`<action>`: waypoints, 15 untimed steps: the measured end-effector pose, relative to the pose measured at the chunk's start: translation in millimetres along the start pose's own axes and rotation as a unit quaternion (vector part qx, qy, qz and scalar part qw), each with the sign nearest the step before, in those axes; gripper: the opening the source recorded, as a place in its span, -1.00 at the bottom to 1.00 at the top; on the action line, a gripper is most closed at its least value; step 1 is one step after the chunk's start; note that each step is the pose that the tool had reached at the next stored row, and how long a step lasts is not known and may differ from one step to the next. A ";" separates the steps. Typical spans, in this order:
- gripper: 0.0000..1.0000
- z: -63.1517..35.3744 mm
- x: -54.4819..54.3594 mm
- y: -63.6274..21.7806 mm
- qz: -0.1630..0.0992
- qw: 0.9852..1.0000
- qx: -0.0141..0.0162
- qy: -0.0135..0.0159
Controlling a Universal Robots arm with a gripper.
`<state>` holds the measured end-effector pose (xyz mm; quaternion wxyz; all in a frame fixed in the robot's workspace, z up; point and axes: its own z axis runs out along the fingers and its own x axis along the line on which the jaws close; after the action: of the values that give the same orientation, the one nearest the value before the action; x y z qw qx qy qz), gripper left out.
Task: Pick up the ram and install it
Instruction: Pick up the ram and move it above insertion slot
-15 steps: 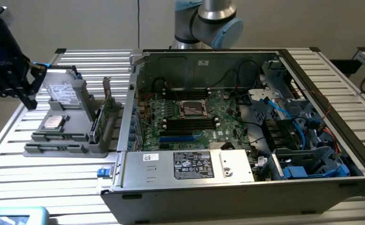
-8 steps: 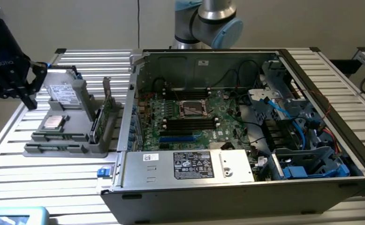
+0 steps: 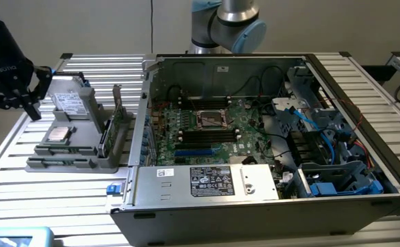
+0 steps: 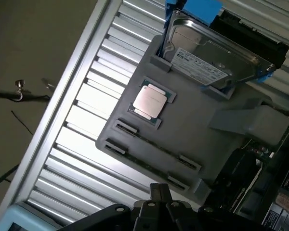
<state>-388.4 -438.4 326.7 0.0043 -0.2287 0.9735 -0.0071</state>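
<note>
The ram (image 4: 149, 150) shows as a thin dark-green strip standing on edge in a long groove of the grey parts tray (image 4: 192, 125), with a second similar strip beside it. In the exterior view the ram (image 3: 57, 163) lies along the tray's front edge. My gripper (image 4: 159, 195) hovers above the table just off that front edge, its fingers shut with nothing between them. In the exterior view my gripper (image 3: 30, 108) is the black body at the far left, beside the tray (image 3: 83, 162). The open computer case (image 3: 269, 206) holds the motherboard (image 3: 207, 134) with long black memory slots.
The tray also carries a hard drive (image 4: 207, 62), a silver CPU (image 4: 150, 100) and an upright green expansion card (image 3: 117, 123) next to the case wall. Cables and blue drive bays (image 3: 337, 180) crowd the case on the exterior view's right. The slatted table (image 3: 49, 195) ends at an edge near my gripper.
</note>
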 end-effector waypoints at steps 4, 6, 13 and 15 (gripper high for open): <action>-0.79 0.1 0.0 0.0 -0.036 0.999 0.000 -0.001; -0.79 0.2 0.0 -0.1 -0.055 0.998 0.000 -0.001; -0.79 0.4 0.0 0.0 -0.118 0.993 -0.001 -0.002; -0.79 0.5 0.0 0.0 -0.136 0.991 -0.001 -0.002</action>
<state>-388.4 -438.5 326.2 0.0053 -0.3589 0.9333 -0.0065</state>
